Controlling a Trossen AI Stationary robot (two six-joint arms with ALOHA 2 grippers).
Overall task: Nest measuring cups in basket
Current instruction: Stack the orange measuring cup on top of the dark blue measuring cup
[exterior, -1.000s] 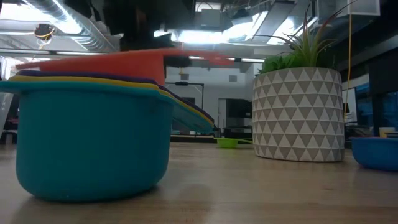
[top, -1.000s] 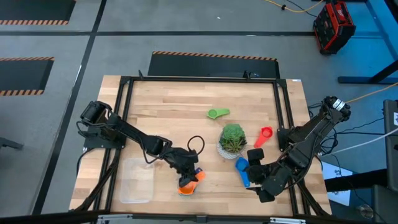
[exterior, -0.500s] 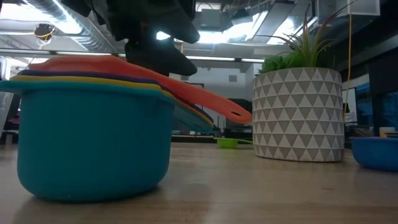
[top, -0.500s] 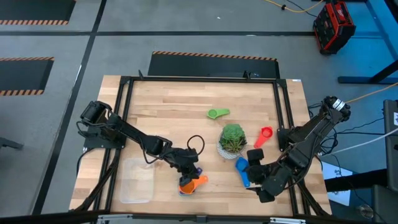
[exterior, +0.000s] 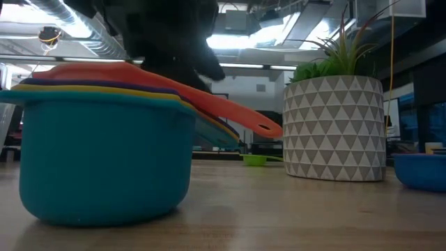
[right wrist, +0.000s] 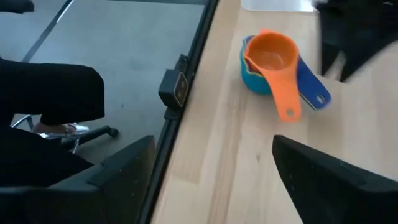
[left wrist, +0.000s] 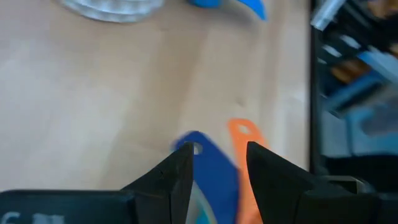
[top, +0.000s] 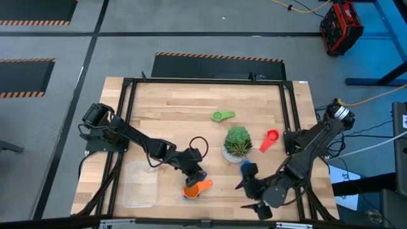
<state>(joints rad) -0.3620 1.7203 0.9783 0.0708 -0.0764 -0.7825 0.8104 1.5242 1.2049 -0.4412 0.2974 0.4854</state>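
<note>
The nested stack of measuring cups [top: 193, 189] stands on the wood just right of the clear basket [top: 140, 186]. A teal cup is at the bottom and an orange cup [right wrist: 272, 55] on top, its handle [exterior: 237, 115] slanting down toward the right. My left gripper [top: 194, 166] hovers open just above and behind the stack, and the blue and orange handles show between its fingers [left wrist: 217, 152]. My right gripper [top: 250, 198] is wide open and empty near the front edge, facing the stack [right wrist: 211, 149]. A blue cup [top: 247, 168], a red cup [top: 269, 138] and a green cup [top: 222, 116] lie loose on the table.
A potted plant [top: 238, 143] in a patterned white pot [exterior: 333, 129] stands between the stack and the red cup. A black frame rail [right wrist: 186, 81] runs along the table's near edge. Bare wood lies at the far left of the table.
The orange cup has come down from level above the stack to rest in it, handle tipped down to the right. My left gripper has moved a little toward the far edge. My right arm has swung toward the near edge, away from the blue cup.
</note>
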